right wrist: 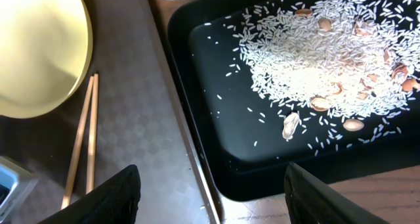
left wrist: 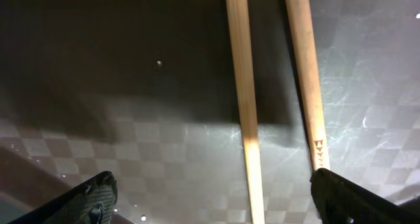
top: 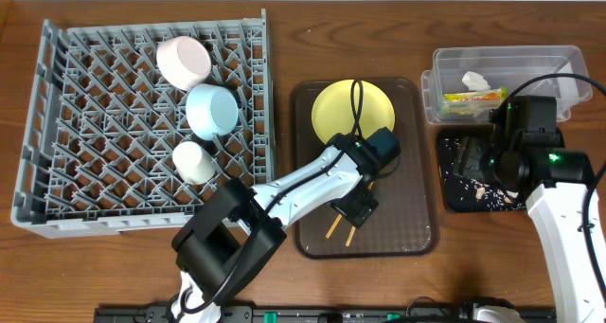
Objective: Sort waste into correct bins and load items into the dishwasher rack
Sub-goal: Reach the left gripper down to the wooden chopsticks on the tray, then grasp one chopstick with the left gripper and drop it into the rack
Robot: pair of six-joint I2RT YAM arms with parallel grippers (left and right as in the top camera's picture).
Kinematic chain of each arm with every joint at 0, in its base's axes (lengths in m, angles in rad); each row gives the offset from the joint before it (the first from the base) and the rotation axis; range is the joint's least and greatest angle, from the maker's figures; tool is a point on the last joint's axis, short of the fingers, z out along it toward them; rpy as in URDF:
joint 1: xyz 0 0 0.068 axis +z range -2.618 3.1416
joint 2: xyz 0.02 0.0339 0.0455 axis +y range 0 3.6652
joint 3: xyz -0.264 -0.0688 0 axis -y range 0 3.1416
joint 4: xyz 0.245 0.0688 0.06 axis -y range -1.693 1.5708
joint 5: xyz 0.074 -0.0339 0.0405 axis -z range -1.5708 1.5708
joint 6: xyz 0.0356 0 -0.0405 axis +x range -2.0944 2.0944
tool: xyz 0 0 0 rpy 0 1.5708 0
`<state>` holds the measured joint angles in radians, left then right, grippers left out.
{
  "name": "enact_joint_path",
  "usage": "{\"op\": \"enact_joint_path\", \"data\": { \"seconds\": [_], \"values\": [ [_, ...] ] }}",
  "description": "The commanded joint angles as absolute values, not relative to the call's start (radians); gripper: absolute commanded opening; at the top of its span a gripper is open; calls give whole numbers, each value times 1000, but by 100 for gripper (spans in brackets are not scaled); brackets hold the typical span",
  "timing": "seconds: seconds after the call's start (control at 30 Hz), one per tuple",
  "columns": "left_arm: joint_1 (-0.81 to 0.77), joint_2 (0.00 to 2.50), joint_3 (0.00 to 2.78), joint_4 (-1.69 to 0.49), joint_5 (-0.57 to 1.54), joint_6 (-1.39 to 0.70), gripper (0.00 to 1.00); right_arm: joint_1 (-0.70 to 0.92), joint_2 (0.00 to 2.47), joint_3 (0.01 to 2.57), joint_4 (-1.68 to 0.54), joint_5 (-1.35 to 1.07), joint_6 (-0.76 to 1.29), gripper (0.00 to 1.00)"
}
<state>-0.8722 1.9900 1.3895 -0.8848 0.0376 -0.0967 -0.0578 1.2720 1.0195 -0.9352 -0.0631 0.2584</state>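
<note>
The two chopsticks are lying side by side on the brown tray, running down the centre-right of the left wrist frame between the spread fingers of the left claw, which is hovering open. Overhead, only their ends are showing. The right claw is hanging open over the rim of the black tray, with rice crumbs lying at upper right.

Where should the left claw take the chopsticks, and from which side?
Take the chopsticks mid-shaft, coming straight down from above. They lie flat and near-parallel on the brown tray, so the open left claw should be able to pinch both together across their width.
</note>
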Motion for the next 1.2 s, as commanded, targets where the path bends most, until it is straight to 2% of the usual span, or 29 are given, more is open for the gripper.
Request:
{"op": "enact_joint_path", "data": {
  "seconds": [0.0,0.17,0.3,0.5,0.53,0.6,0.87,0.93,0.97,1.07,1.17],
  "values": [
    [-870,2000,1385,-883,7,-88,96,-58,1259,1031,-941,-65,246,68],
    [-870,2022,1383,-867,7,-138,95,-58,1259,1031,-951,-113,245,68],
    [-870,2038,1378,-860,7,-144,88,-58,1259,1031,-964,-113,245,68],
    [-870,2065,1378,-860,6,-144,86,-58,1259,1031,-976,-113,245,68],
    [-870,2075,1378,-860,7,-144,76,-58,1259,1031,-979,-113,245,68],
    [-870,2085,1378,-865,7,-144,66,-58,1259,1031,-980,-113,245,68],
    [-870,2085,1378,-887,7,-144,25,-58,1259,1031,-980,-113,245,68],
    [-870,2085,1378,-898,7,-144,19,-59,1259,1031,-981,-113,245,68],
    [-870,2085,1378,-902,7,-144,11,-59,1259,1031,-981,-113,245,68],
    [-870,2085,1378,-912,6,-144,6,-59,1259,1031,-980,-113,245,68],
    [-870,2083,1378,-919,6,-144,6,-59,1259,1031,-981,-113,245,68]
  ]
}}
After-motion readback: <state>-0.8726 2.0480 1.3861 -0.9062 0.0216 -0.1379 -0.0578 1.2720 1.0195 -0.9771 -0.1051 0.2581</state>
